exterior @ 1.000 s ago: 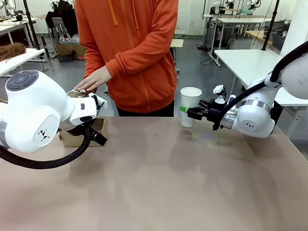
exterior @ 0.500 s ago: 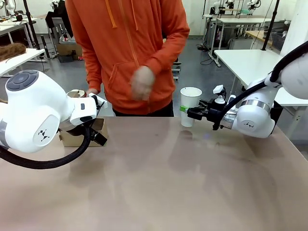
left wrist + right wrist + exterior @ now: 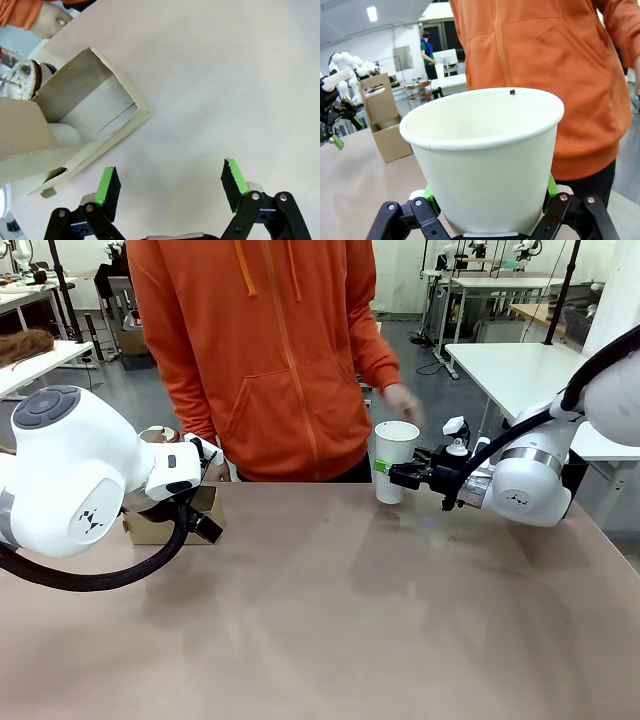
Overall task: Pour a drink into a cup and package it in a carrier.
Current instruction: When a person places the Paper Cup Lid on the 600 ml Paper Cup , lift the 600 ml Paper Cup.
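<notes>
We see the biggest risk near the tabletop's (image 3: 330, 620) far edge: the person's hand (image 3: 403, 400) hovers just behind the open cup (image 3: 485, 150), and a bump (or too hard a squeeze on thin paper) could tip or crush it. The carrier (image 3: 95, 115) lies just ahead of our left claw (image 3: 172, 187), whose fingers stand wide apart and empty. The right claw (image 3: 392, 472) is clamped around the upright cup, well apart from the carrier.
</notes>
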{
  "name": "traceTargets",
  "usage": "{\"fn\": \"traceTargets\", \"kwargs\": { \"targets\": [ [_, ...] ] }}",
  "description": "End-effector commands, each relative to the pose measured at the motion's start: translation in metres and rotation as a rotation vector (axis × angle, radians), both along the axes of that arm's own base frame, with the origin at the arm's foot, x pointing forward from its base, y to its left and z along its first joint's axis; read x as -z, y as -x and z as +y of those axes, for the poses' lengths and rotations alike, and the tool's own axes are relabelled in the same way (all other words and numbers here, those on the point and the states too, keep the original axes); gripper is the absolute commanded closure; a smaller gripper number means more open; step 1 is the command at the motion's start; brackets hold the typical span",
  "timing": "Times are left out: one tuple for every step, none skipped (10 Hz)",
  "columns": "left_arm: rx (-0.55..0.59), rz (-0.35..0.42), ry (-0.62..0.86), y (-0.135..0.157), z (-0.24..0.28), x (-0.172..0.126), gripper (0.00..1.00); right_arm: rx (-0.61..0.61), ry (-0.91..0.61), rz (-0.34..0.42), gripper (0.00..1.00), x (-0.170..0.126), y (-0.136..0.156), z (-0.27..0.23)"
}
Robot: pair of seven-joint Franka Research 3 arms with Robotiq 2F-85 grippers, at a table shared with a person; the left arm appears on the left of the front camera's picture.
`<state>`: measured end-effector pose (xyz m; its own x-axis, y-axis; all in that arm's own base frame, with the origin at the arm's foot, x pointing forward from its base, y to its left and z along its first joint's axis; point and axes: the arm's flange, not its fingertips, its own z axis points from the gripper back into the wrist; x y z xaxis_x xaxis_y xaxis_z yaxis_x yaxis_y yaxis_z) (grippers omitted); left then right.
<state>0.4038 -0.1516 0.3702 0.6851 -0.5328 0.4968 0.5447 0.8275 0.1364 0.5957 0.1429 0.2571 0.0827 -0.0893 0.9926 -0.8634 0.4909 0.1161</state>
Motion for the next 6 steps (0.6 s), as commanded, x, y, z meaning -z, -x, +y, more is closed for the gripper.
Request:
{"fn": "traceTargets", "kwargs": {
  "targets": [
    [0.001, 0.0, 0.002, 0.0002, 0.0, -0.0003, 0.0, 0.003, -0.009, -0.005, 0.11, -0.0022, -0.0005, 0.0013],
    [0.001, 0.0, 0.002, 0.0002, 0.0, -0.0003, 0.0, 0.003, -0.009, -0.005, 0.11, -0.0022, -0.0005, 0.0013],
    [0.001, 0.0, 0.002, 0.0002, 0.0, -0.0003, 0.0, 0.003, -0.009, -0.005, 0.11, -0.0022, -0.0005, 0.0013],
    [0.001, 0.0, 0.002, 0.0002, 0.0, -0.0003, 0.0, 0.003, -0.009, -0.005, 0.11, -0.0022, -0.0005, 0.0013],
    [0.001, 0.0, 0.002, 0.0002, 0.0, -0.0003, 0.0, 0.003, -0.009, -0.005, 0.11, -0.0022, -0.0005, 0.0013],
    [0.001, 0.0, 0.002, 0.0002, 0.0, -0.0003, 0.0, 0.003, -0.009, -0.005, 0.11, -0.0022, -0.0005, 0.0013]
  ]
}}
